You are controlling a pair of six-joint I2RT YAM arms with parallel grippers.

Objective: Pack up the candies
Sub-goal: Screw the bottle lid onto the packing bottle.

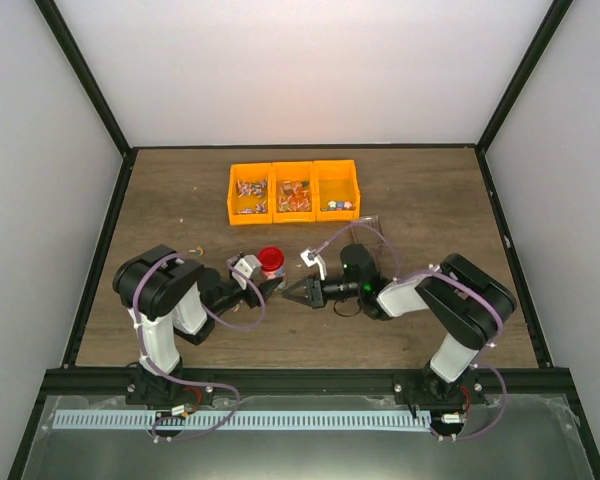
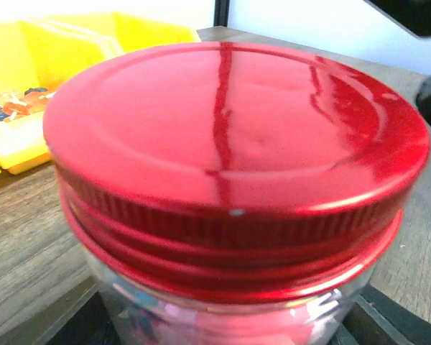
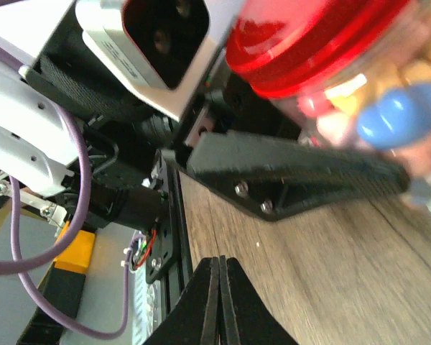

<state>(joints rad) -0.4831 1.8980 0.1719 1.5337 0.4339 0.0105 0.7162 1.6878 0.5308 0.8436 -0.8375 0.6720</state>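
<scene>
A: What does the left gripper [image 1: 267, 283] have?

B: It is clamped around the small clear jar [image 2: 151, 309], near the middle of the wooden table [image 1: 430, 200]. The round red metal lid [image 2: 230, 136] sits on top, and some of the tiny multicoloured candies [image 3: 388, 118] show through the jar's wall.

A: And the right gripper [image 1: 292, 292]?

B: Pinched shut on nothing, its tip just beside the jar on the right. More candies lie in the 3 orange plastic bins [image 1: 293, 217] by the far edge.

A: What could go wrong?

B: I judge 2 risks. A sideways nudge from that closed tip could twist the smooth jar out of the grip. And I cannot tell whether the lid is screwed tight. If it is loose, a tilt would spill the candies.
</scene>
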